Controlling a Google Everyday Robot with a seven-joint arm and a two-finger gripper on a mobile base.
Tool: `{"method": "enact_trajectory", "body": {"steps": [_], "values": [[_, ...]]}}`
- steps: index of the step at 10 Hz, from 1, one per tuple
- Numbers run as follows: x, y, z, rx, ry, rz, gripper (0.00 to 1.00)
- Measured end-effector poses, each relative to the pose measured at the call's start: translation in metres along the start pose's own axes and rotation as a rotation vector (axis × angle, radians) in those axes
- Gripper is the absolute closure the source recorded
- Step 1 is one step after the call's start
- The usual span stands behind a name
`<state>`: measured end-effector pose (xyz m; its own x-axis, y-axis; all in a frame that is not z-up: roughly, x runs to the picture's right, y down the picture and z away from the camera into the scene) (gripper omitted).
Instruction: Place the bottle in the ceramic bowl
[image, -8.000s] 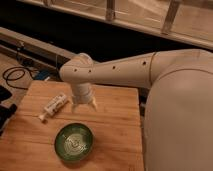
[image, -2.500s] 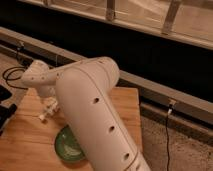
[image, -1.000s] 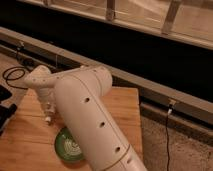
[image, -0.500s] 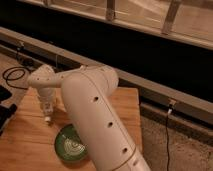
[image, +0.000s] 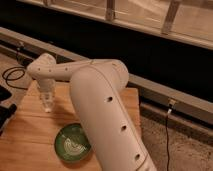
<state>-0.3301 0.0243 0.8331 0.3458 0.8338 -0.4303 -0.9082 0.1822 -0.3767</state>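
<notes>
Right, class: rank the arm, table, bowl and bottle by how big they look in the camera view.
1. arm, though nearness to the camera enlarges it
2. table
3. bowl
4. bottle, gripped in the shut claw just above the table

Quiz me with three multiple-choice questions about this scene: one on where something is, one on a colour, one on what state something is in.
1. Where is the gripper?
A) over the wooden table, beyond the ceramic bowl
B) inside the bowl
C) over the floor

2. What colour is the bowl?
A) red
B) dark green
C) blue

3. What state is the bottle in?
A) lying in the bowl
B) gripped by the shut gripper
C) lying flat on the table

Answers:
1 A: the gripper hangs above the wood, apart from the bowl.
2 B: its glaze is green with pale rings.
3 B: the gripper is closed on it, and the bowl holds nothing.
</notes>
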Motion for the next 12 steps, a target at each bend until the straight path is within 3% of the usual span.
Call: {"method": "enact_trajectory", "body": {"steps": [1,3,6,7,9,10,12], "values": [[-0.006,-0.009,-0.025,0.011,0.004,-0.066,1.0],[-0.001,-0.025,-0.059,0.044,0.024,-0.132,1.0],[0.049,-0.07,-0.084,0.037,0.043,-0.106,1.0],[0.067,-0.078,-0.088,0.02,0.045,-0.086,1.0],[0.121,-0.1,-0.1,-0.059,0.029,-0.008,1.0],[0.142,-0.105,-0.104,-0.092,0.02,0.021,1.0],[0.205,-0.102,-0.116,-0.175,0.02,0.072,1.0]]}}
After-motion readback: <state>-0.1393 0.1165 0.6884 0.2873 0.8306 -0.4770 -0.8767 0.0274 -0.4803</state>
